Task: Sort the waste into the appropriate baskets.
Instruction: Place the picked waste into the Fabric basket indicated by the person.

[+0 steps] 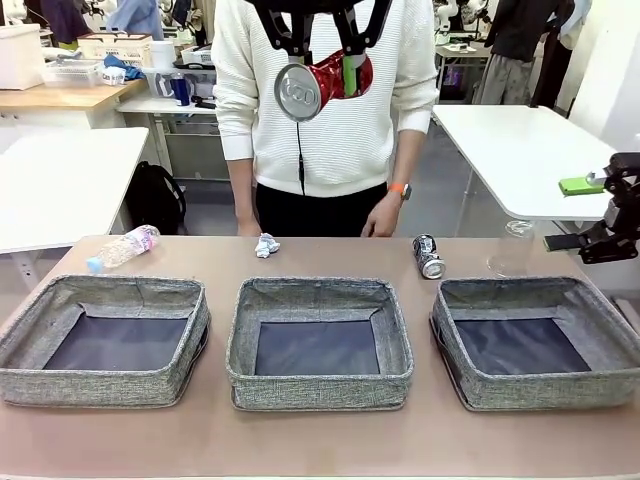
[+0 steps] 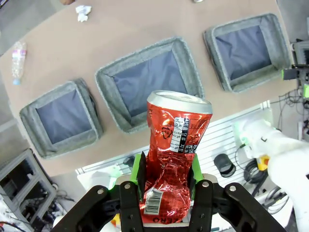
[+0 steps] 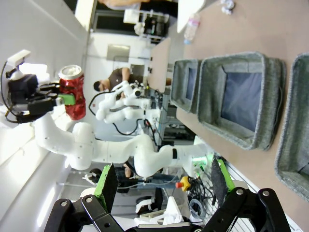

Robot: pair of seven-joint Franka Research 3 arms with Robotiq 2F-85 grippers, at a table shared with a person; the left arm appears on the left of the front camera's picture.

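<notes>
Surface (image 1: 320, 440): brown top, carrying three baskets and loose waste.

1. Left gripper (image 2: 168, 169): raised high over the surface. Its green pads are clamped partway closed on the crumpled waist of the red can.
2. Red can (image 2: 174, 154): crushed, with a silver rim. It is held in the air by the left gripper, well above the middle basket in the wrist view. In the front view it hangs in front of the person's chest.
3. Right gripper (image 3: 161, 183): jaws spread wide with nothing between them. It sits at the right edge of the surface, beside the right basket.
4. Left basket (image 1: 100, 290), middle basket (image 1: 315, 290), right basket (image 1: 530, 290): grey woven bins set in a row on the near half of the surface. The dark bottom of each is showing.
5. Pink-labelled bottle (image 1: 122, 248): lies on its side behind the left basket, with its blue cap pointing left.
6. Paper ball (image 1: 266, 245): white and crumpled, behind the middle basket.
7. Dark can (image 1: 428, 256): behind the gap between the middle and right baskets.
8. Clear bottle (image 1: 512, 248): upright behind the right basket, near the right gripper.
9. Person (image 1: 330, 150): stands at the far edge in a white top. One hand (image 1: 383, 215) hangs near the surface.
</notes>
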